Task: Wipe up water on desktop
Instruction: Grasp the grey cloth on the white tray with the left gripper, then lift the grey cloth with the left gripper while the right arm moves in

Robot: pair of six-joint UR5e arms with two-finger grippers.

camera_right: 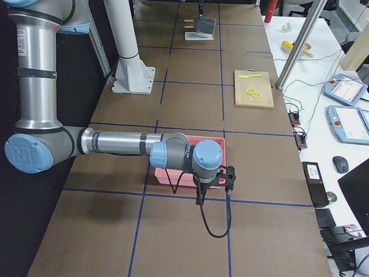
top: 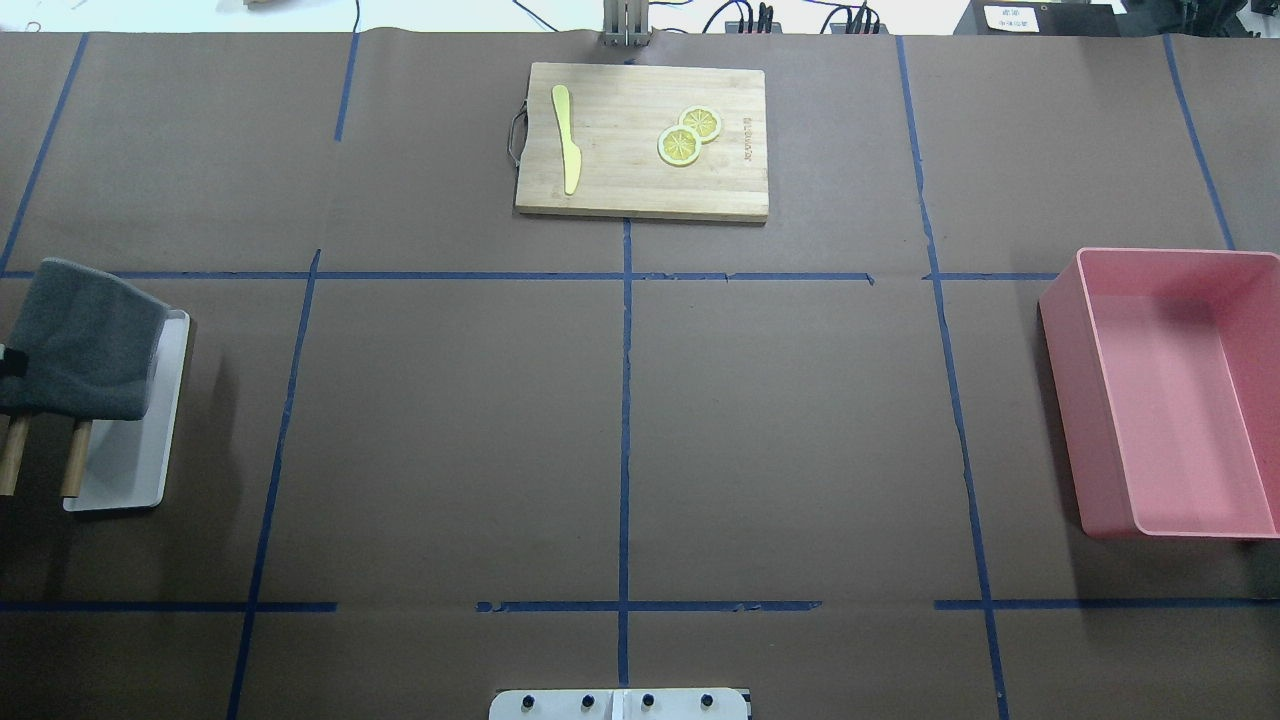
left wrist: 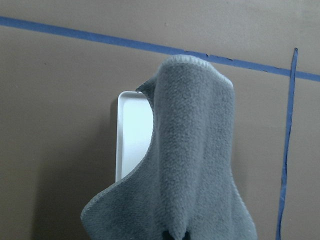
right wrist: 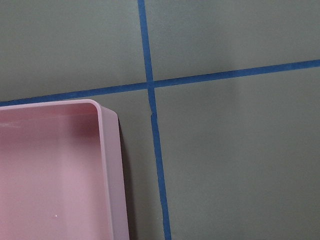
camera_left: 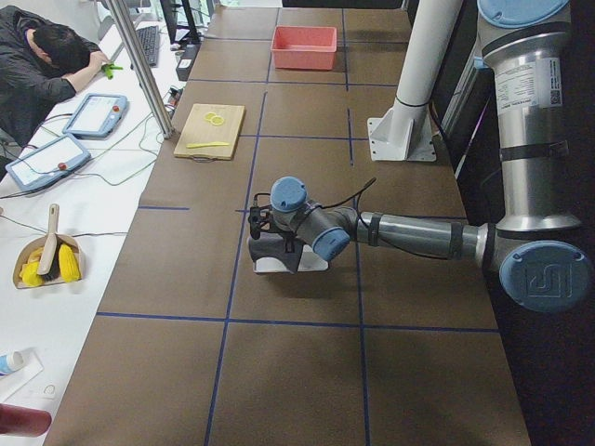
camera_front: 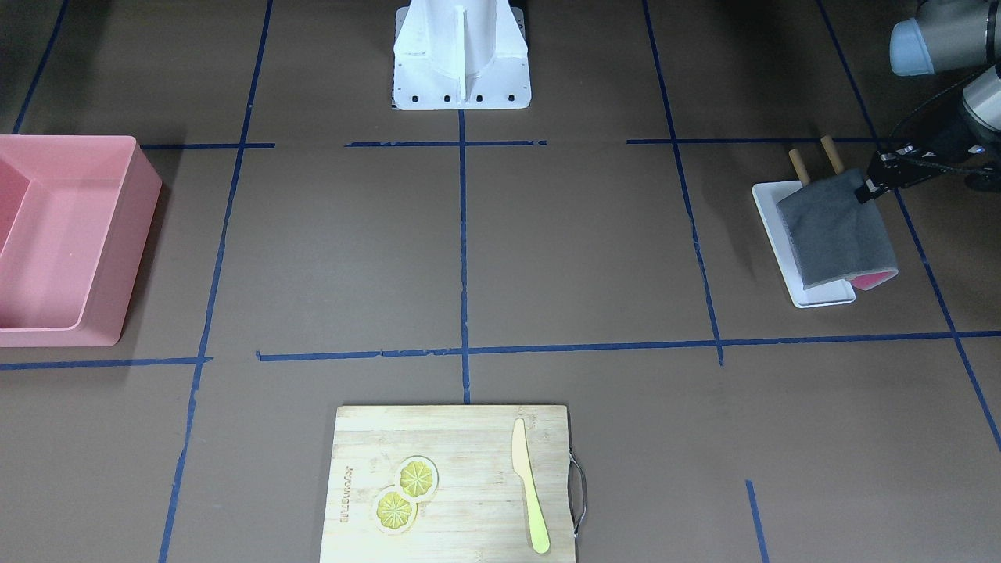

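Left gripper [camera_front: 866,188] clenched on grey towel [camera_front: 837,231], over white tray [top: 130,470] at the overhead's left edge, desktop [top: 450,430] beneath | pink scrap [camera_front: 874,280] under towel shows only front-on | right gripper [camera_right: 214,183] by pink bin [top: 1075,400]: I can't tell its jaws.

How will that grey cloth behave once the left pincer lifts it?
Likely floppy: the grey cloth folds and drapes from the left pincer. Probably light; its fleecy nap looks grippy, not slippery. A trailing edge may brush the white tray.
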